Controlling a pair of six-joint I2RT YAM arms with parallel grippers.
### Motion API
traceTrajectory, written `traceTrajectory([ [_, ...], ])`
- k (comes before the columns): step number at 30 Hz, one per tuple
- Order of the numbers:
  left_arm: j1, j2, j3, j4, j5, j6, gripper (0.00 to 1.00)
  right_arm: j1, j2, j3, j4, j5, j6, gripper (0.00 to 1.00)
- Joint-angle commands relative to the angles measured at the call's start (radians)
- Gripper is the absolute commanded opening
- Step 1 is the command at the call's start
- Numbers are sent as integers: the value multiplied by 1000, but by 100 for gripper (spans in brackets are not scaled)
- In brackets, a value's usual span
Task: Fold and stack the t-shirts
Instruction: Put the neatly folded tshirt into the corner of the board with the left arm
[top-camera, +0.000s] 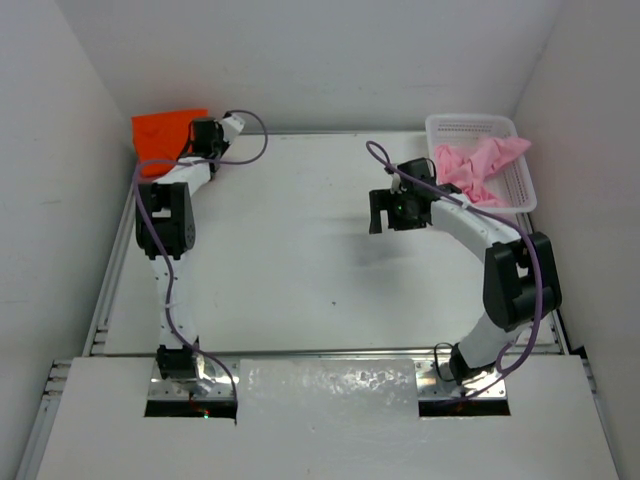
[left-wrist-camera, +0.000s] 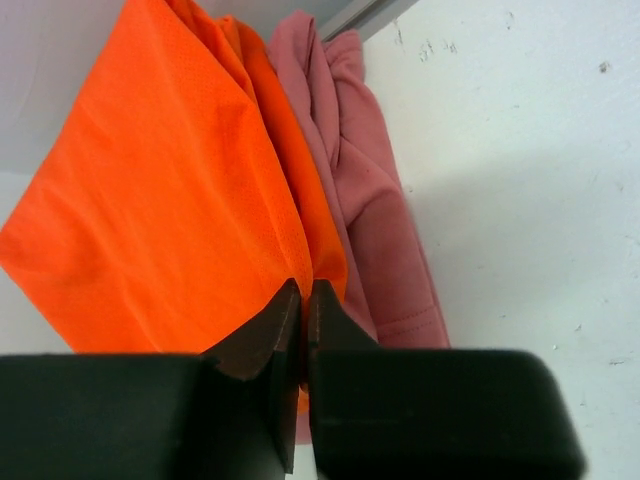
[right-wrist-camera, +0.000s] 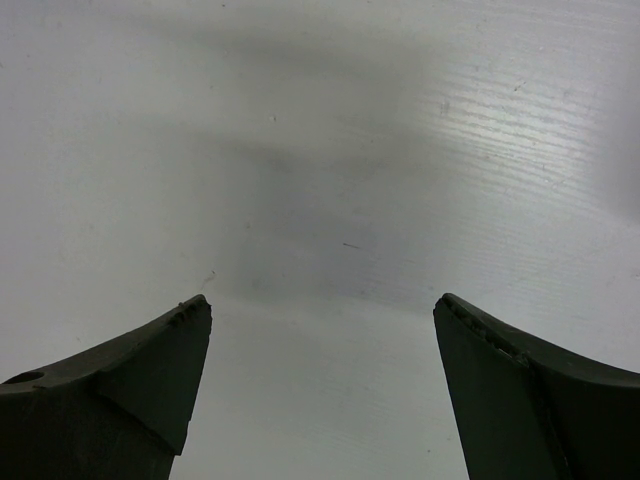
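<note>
The bright orange t-shirt (top-camera: 168, 130) lies folded in the far left corner. In the left wrist view the orange t-shirt (left-wrist-camera: 170, 200) lies on the dusty rose-red t-shirt (left-wrist-camera: 375, 210), which sticks out along its right side. My left gripper (top-camera: 205, 135) is shut on the orange shirt's near edge (left-wrist-camera: 303, 292), with orange cloth showing between the jaws. The light pink t-shirt (top-camera: 478, 165) lies crumpled in the white basket (top-camera: 470, 122) at the far right. My right gripper (top-camera: 385, 212) hovers left of the basket, open and empty (right-wrist-camera: 322, 305) over bare table.
White walls close in the table on the left, back and right. The orange and rose-red shirts sit against the back left wall. A metal rail (top-camera: 110, 290) runs along the table's left side.
</note>
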Motion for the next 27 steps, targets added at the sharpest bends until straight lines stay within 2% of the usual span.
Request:
traceTrajectory([
  [1,2,-14,27,10,41,5,0,8,2,47,1,-11,-16,88],
  [5,13,-100,-16,-107,132,130,0,8,-2,53,-11,-8,-19,88],
  [10,70,-143,45,-300,255,202,0,6,1,47,3,-11,-11,88],
  [13,73,-162,9,-328,253,258,0,8,4,44,15,-20,-4,88],
  [18,71,-166,-33,-308,233,259,0,8,5,50,7,-23,-4,88],
  [21,71,-163,-16,-316,248,291,1,6,2,52,3,-20,-7,88],
  [25,67,-136,7,-476,324,338,86,8,5,52,7,-17,-2,88],
  [27,83,-122,48,-555,396,300,91,8,8,59,6,-18,-2,88],
])
